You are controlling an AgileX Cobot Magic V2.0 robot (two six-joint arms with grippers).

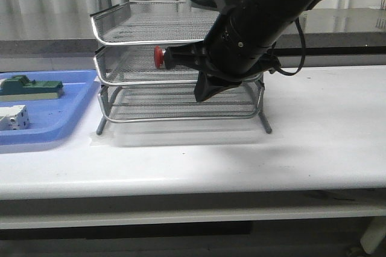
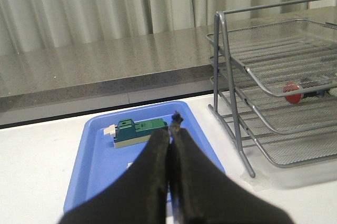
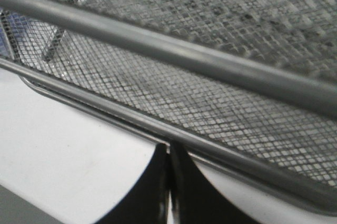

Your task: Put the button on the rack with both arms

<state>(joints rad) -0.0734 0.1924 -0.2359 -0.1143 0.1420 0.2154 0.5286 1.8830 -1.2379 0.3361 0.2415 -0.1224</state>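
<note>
The button lies on its side on the middle tier of the silver wire rack, red head toward the left. The left wrist view shows the button on that same tier of the rack. My right arm reaches across the rack's front. Its gripper points down-left, below the button and apart from it. In the right wrist view this gripper is shut on nothing, close to a lower rim of the rack. My left gripper is shut and empty above the blue tray.
A flat blue tray lies left of the rack with a green block and a white block in it. The left wrist view shows the tray and green block. A grey counter runs behind the table.
</note>
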